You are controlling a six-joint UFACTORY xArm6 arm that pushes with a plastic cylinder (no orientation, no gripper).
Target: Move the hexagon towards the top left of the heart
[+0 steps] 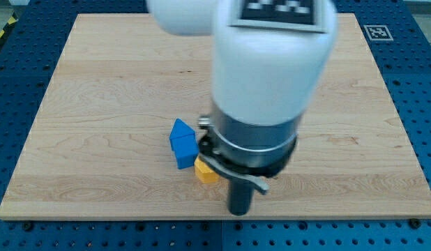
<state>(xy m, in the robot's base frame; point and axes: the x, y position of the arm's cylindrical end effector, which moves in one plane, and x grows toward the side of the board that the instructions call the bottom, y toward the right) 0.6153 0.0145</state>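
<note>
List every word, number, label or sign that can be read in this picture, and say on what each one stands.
No words or numbers can be read.
A black-and-white square marker lies at the board's top right corner; pattern only, no text.
A similar marker sits on top of the arm, cut off by the view's top.

Matt pale wood board [97, 104]

A small yellow block [206, 171], its shape hard to make out because the arm hides part of it, lies flat, touching the lower right of a blue cube.
</note>
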